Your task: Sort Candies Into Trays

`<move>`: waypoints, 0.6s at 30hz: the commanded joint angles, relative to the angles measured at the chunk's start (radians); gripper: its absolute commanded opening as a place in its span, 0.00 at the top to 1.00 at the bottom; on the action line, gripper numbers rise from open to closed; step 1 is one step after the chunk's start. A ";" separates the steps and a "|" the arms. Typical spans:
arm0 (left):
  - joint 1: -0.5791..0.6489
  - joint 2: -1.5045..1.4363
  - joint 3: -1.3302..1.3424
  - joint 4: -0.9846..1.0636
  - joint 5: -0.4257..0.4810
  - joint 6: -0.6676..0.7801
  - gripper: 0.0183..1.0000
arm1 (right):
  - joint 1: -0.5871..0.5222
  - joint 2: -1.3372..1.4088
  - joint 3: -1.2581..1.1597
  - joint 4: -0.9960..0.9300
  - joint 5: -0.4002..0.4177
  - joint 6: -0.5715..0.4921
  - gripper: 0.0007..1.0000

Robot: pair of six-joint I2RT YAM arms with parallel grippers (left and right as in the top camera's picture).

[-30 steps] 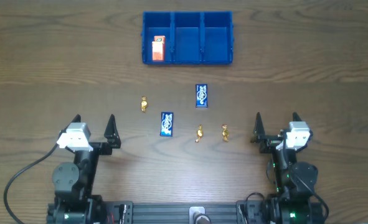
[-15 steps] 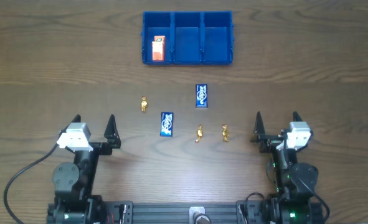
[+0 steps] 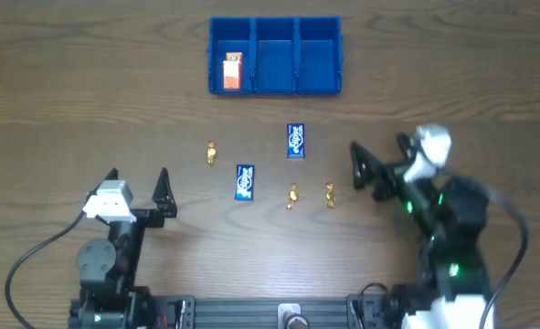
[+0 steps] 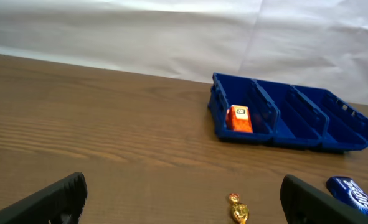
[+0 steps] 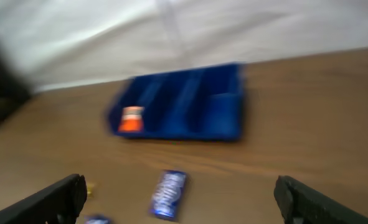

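Note:
A blue three-compartment tray (image 3: pixel 275 80) stands at the back, with an orange candy (image 3: pixel 233 70) in its left compartment; the tray (image 4: pixel 283 127) and that candy (image 4: pixel 239 118) also show in the left wrist view. Two blue wrapped candies (image 3: pixel 295 141) (image 3: pixel 245 181) and three gold candies (image 3: pixel 211 153) (image 3: pixel 292 196) (image 3: pixel 330 193) lie loose on the wooden table. My left gripper (image 3: pixel 138 179) stands open near the front left, nothing between its fingers. My right gripper (image 3: pixel 379 164) is open, just right of the nearest gold candy, pointing to the back and slightly left. The right wrist view shows the tray (image 5: pixel 181 106) and a blue candy (image 5: pixel 169 193).
The wooden table (image 3: pixel 68 110) is bare left and right of the candies. A white backdrop (image 4: pixel 140 31) rises behind the table's far edge.
The right arm has risen and swung forward and to the left, toward the loose candies, its gripper staying open. The left arm and all candies stayed put.

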 commanded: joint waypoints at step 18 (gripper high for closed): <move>0.004 -0.007 -0.016 -0.038 0.017 0.006 0.00 | 0.680 1.114 0.880 -0.678 0.283 0.284 0.00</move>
